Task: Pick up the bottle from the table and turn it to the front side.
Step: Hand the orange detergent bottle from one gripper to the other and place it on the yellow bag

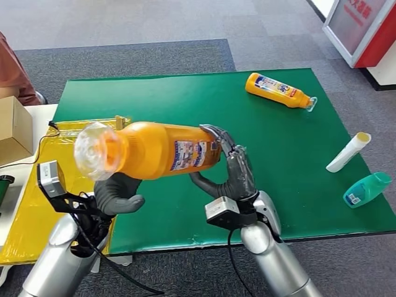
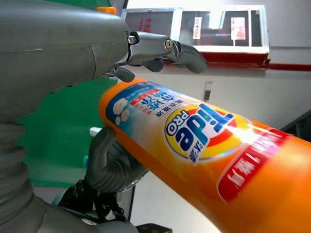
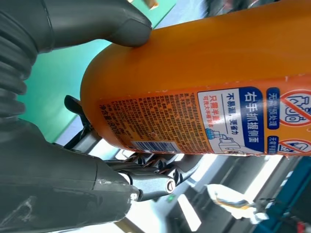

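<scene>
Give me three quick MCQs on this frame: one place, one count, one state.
1. Where is the held bottle?
A. Lying on the mat
B. Lifted over the mat's near edge
C. On the cardboard box

2. How many orange bottles are in the head view?
A. One
B. Two
C. Three

3. How does the held bottle lie?
A. Upright, cap up
B. Roughly level, cap toward the robot's left
C. Upside down

Key: 1 B, it hangs above the mat with the right hand at its base and the left hand under its neck. 2 B, the held one plus the far bottle lying on the mat. 3 B, its clear cap points left.
</scene>
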